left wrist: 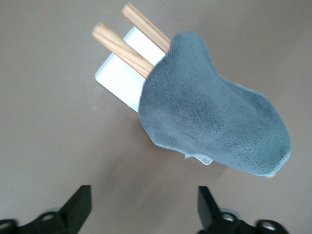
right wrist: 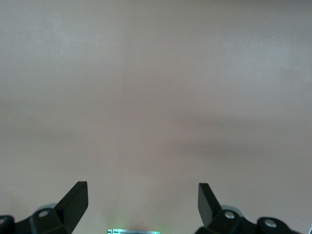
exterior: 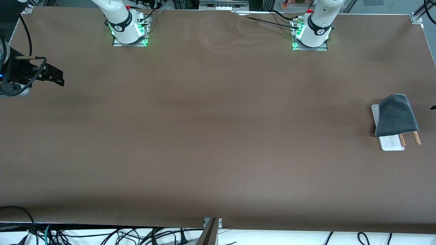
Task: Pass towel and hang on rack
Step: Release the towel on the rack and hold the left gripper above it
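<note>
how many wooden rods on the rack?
2. Both rods lie side by side over the rack's white base at the left arm's end of the table, ends poking out from under the draped towel, which hides the rest.

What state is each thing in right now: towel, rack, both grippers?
towel: draped over the rack's rods, held by neither gripper.
rack: standing at the left arm's end of the table, rod tips showing.
left gripper: open, empty, over the table beside the rack.
right gripper: open, empty, waiting over bare table.

Even, soft overhead light; brown matte desk (exterior: 211, 136) free of glare. Faint shadow beside dark grey soft towel (exterior: 395, 115). Wrist views slightly soft, pincer tips blurred.
</note>
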Robot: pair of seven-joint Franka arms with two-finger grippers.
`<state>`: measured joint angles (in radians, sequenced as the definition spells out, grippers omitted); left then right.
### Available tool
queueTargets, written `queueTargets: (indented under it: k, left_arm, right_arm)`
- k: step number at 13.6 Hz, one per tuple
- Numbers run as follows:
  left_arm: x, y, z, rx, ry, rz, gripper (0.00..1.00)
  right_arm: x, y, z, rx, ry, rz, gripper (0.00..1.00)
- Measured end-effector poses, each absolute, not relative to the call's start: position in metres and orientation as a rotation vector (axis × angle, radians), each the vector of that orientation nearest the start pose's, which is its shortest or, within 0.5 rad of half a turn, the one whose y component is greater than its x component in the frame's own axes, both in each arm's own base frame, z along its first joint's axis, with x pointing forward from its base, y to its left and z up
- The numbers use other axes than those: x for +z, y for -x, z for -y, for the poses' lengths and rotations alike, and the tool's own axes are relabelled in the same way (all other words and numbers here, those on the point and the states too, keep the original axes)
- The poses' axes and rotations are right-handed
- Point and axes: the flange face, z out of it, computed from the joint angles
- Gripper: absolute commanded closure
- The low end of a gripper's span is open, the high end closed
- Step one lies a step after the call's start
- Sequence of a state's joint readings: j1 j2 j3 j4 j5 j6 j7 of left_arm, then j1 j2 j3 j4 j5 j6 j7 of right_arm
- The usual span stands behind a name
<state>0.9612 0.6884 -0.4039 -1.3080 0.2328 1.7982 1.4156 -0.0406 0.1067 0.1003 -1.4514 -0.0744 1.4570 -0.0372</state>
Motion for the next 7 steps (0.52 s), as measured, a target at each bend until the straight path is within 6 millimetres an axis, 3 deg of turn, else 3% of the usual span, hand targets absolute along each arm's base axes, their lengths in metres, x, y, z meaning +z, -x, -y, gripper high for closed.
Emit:
queueTargets:
  k: [3,5,7]
  left_arm:
    - [0.411,-0.57,-0.418,0.075,2.901,-1.405,0.0]
    - [0.454,-0.585,-0.371,0.118,2.856,-1.457,0.0]
    - [0.489,-0.602,-0.309,0.173,2.854,-1.43,0.0]
  right_arm:
    - [0.61,-0.575,-0.024,0.162,3.198,0.152,0.0]
    - [0.609,-0.576,-0.025,0.163,3.198,0.154,0.0]
    - [0.609,-0.576,-0.026,0.163,3.198,0.156,0.0]
